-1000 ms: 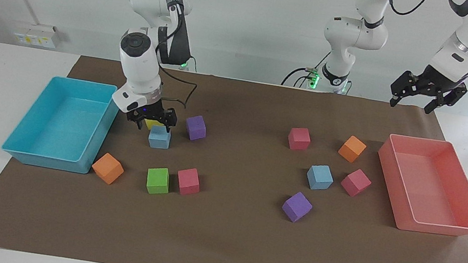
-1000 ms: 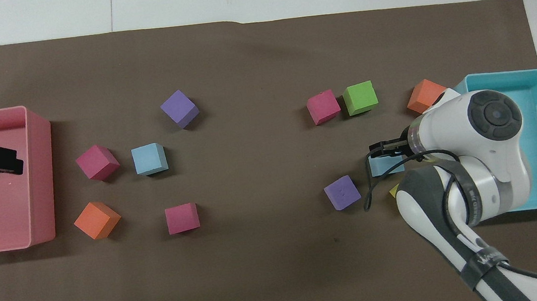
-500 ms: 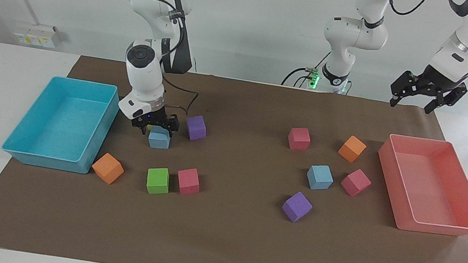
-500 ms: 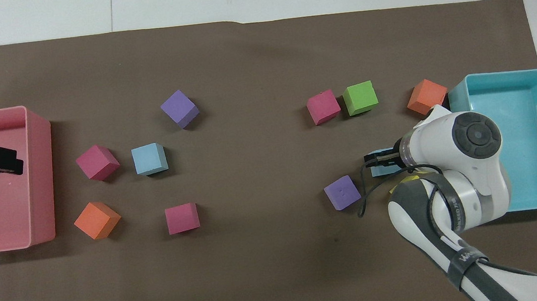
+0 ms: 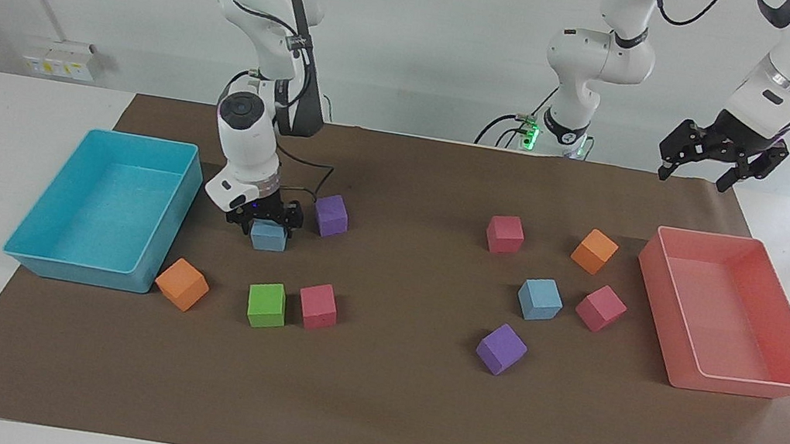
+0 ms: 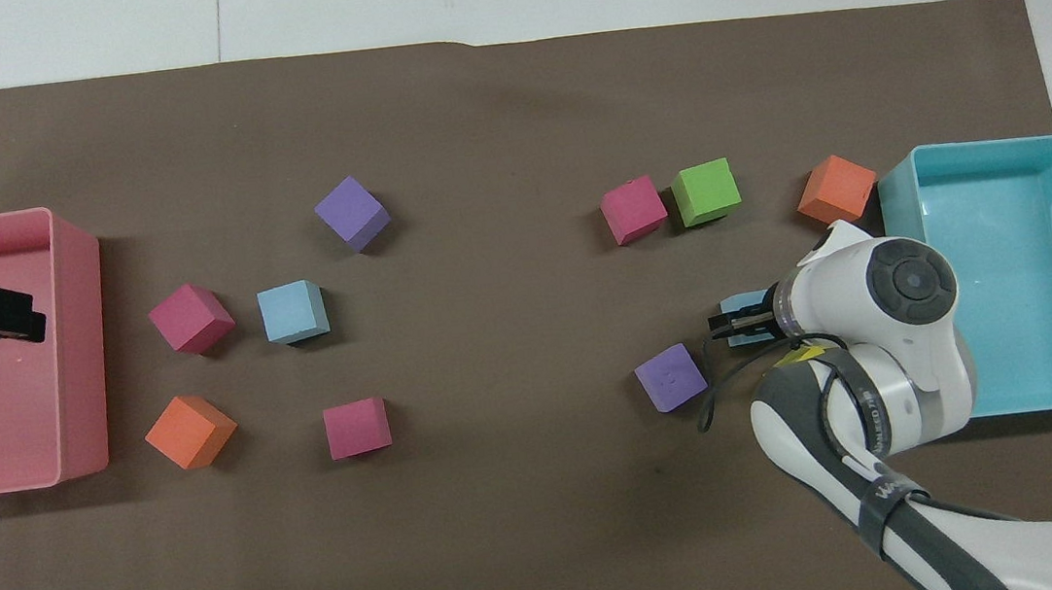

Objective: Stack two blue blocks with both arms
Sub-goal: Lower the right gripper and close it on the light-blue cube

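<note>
– Where is the right gripper [image 5: 262, 226]?

– In the facing view, left of centre at mid-height. It is low, right on top of a blue block [image 5: 269, 239]. That block sits on the brown paper [image 5: 383, 408] between the blue tray [image 5: 170, 216] and a purple cube [image 5: 331, 215].

– Is it pinching the block?

– I cannot tell. The black tips straddle the block's top, but the contact does not show. In the overhead view the wrist covers most of the block, and only a blue sliver [image 6: 740, 304] peeks out at the right of the frame.

– And the second blue block [image 5: 540, 299]?

– It lies flat on the paper, right of centre in the facing view, just beside a red cube [image 5: 600, 308]. An orange cube [image 5: 594, 251] lies higher in the frame, and another purple one [image 5: 501, 349] lies lower.

– What about the left gripper [image 5: 719, 162]?

– It waits high in the upper right of the facing view, spread wide and holding nothing. From overhead it shows at the frame's left edge, over the pink tray [image 6: 80, 283].

– So the two blocks are apart?

– Well apart, one in each half of the frame, and neither is stacked.
</note>
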Controlling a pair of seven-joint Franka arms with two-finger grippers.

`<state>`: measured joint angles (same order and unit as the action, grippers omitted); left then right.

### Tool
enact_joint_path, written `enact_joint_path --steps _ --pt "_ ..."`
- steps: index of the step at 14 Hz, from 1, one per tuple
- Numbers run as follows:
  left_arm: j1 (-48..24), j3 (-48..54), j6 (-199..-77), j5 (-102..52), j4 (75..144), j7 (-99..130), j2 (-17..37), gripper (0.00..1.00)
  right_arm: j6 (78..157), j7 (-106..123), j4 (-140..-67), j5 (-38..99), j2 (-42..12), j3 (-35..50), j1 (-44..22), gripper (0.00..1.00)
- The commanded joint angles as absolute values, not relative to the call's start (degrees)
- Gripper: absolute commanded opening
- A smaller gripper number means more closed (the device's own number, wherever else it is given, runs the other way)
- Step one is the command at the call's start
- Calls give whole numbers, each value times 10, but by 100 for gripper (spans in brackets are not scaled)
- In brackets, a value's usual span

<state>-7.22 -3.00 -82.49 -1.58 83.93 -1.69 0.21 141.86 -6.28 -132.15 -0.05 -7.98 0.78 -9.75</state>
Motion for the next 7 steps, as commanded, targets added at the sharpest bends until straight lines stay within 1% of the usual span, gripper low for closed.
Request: enact_joint_path --steps 1,2,3,4,6,7 --pt "-65 -27 -820 -22 849 -20 -9 100 1426 -40 -1333 13 -74 10 -93 98" --pt "-65 -27 -820 -22 849 -20 -9 100 1424 -40 -1333 13 -74 10 -93 59" --pt "-65 -27 -821 -22 849 -20 -9 100 1421 -41 -1332 13 -74 10 -95 16" --pt "-65 -27 -820 -22 849 -20 -9 100 1415 -43 -1331 13 -74 10 -95 0" --pt "-65 -27 -820 -22 849 -20 -9 100 1392 -40 -1311 15 -74 10 -96 0" --pt "-65 -27 -821 -22 849 -20 -9 100 1365 -40 -1294 15 -73 10 -98 0"
